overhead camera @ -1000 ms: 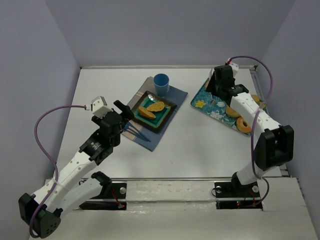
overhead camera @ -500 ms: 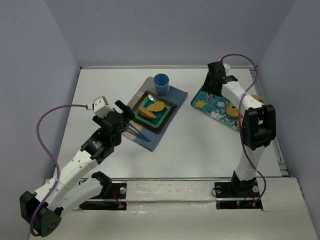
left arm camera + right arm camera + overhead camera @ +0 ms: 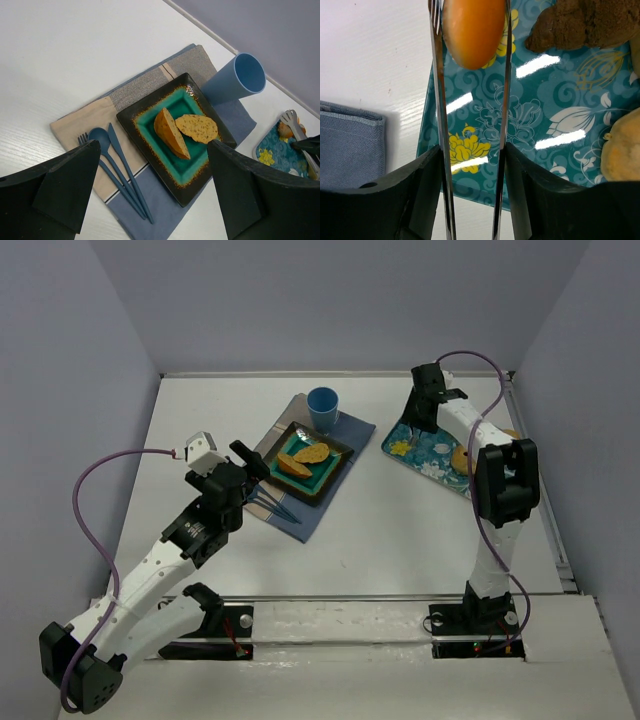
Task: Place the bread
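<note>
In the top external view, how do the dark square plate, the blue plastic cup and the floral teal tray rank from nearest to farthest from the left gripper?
1. Dark square plate, just right of the left gripper.
2. Blue plastic cup, behind the plate.
3. Floral teal tray, far right.

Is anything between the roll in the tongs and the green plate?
Nothing visible blocks the roll in the tongs: table and placemat lie between. The blue cup stands beside the plate's far corner; two slices occupy its middle.

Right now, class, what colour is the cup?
Blue; the cup shows best in the left wrist view.
</note>
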Robot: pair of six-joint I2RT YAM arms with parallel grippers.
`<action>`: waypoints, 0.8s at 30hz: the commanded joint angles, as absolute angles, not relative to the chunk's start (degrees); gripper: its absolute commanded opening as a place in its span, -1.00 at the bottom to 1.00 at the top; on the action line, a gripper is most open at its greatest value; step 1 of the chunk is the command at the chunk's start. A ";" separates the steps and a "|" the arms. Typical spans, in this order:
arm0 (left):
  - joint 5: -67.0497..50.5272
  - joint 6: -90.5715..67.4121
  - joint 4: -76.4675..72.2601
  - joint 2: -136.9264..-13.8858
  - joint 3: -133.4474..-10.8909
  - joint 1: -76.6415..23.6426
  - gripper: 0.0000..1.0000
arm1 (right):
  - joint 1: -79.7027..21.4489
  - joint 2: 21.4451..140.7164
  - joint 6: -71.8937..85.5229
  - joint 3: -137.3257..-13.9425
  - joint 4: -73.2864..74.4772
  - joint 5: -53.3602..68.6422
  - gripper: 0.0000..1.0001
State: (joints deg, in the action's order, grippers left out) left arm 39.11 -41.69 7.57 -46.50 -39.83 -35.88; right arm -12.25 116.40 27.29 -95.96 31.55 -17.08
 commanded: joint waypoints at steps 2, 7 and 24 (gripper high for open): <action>41.75 -42.28 5.45 -46.05 -39.55 -35.68 0.98 | -11.69 114.18 29.70 -96.68 30.76 -19.15 -0.03; 41.66 -42.28 5.36 -46.14 -39.55 -35.68 0.98 | -11.69 109.43 29.71 -93.52 30.41 -21.70 -0.17; 40.69 -42.10 5.19 -45.35 -39.46 -35.68 0.98 | -19.58 84.13 13.30 -73.05 15.12 8.96 -0.34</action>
State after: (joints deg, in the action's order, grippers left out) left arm 39.05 -41.69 7.55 -46.37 -39.83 -35.88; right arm -13.41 89.82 21.80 -76.07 23.40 -2.70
